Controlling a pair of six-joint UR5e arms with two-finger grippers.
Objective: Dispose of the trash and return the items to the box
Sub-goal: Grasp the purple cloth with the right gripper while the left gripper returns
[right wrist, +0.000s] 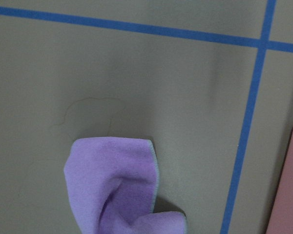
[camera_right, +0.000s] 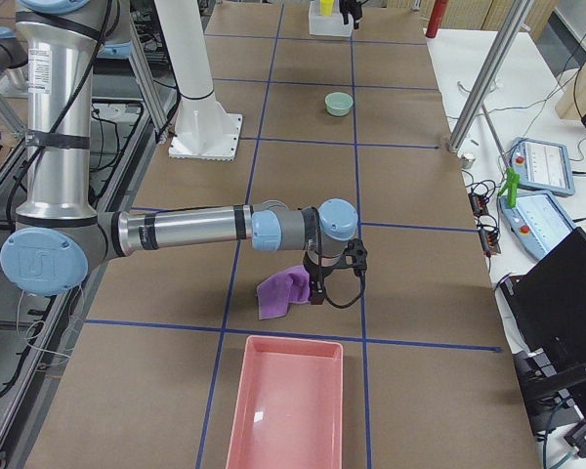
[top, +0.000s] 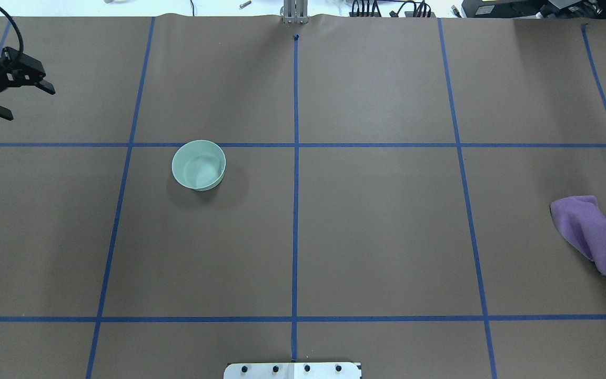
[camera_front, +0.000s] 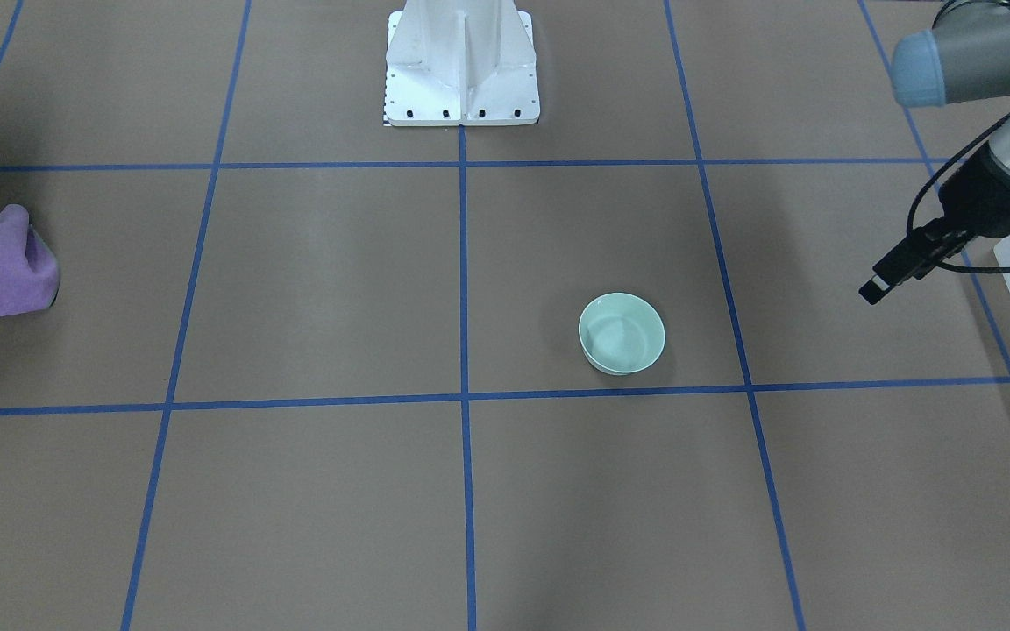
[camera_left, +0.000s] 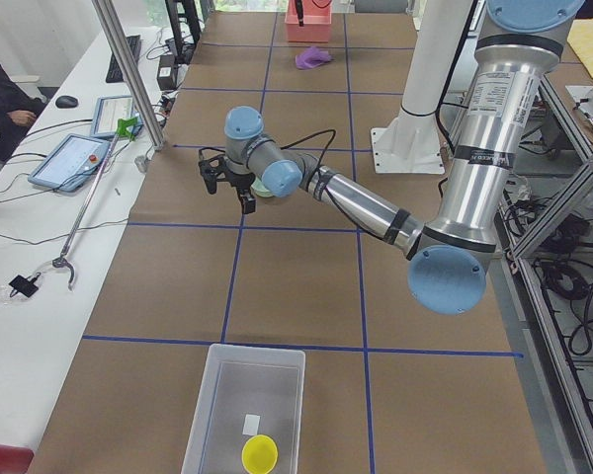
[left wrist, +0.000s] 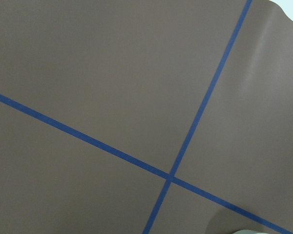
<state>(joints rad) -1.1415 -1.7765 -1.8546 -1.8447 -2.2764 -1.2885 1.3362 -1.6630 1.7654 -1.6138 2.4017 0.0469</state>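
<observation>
A: Going over the brown worktop from big to small. Finding the box at its left end, standing open, well apart from everything else.

B: Seeing also a pink tray at the right end, and a purple cloth crumpled near it, not inside.

A: Probably taking this cloth for the trash, and the tray for its place. Only guessing here.

B: Then noticing the mint bowl, sitting upright on the left half, not touched by anything.

A: And spotting the yellow cup inside the box. Counting this item as returned.

B: Looking at the left pincer: hanging above the worktop with jaws spread, gripping nothing, well apart from the bowl.

A: Finding the jaws open for the right pincer. Showing only from the side, hovering well above the worktop.

B: Judging roughly one part of three as done, then. Leaving the bowl for the box and the cloth for disposal.
</observation>
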